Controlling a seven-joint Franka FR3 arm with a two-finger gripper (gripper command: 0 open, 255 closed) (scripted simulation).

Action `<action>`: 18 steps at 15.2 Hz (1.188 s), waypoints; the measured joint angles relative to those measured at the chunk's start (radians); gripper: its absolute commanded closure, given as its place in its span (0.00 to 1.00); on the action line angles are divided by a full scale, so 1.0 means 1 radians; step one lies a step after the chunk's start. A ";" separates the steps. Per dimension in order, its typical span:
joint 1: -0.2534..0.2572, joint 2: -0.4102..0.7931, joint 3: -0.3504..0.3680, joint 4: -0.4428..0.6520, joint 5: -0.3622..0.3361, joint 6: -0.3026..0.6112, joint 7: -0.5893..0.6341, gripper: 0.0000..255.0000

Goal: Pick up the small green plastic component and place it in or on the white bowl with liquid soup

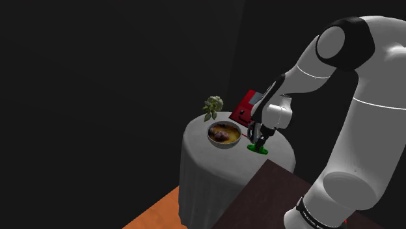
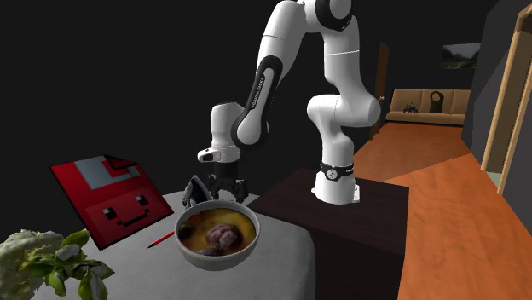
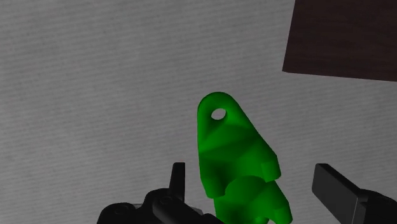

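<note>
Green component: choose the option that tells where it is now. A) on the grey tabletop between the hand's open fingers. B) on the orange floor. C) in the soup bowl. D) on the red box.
A: the wrist view shows the green component lying on the grey tabletop between the fingers of the hand, which stand apart.

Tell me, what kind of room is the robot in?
Probably a living room in a house: there's a sofa, a framed picture above it and a wooden door frame nearby.
</note>
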 measured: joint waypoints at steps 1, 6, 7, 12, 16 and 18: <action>0.000 0.000 0.000 0.000 0.000 0.000 0.000 1.00; -0.001 -0.002 -0.002 0.005 0.000 0.001 -0.001 1.00; -0.002 -0.003 -0.002 0.006 0.000 0.000 -0.001 1.00; 0.016 -0.024 -0.028 -0.002 -0.042 -0.013 0.032 1.00; 0.057 -0.093 -0.093 -0.017 -0.173 -0.053 0.129 1.00; 0.072 -0.137 -0.120 -0.025 -0.251 -0.077 0.190 1.00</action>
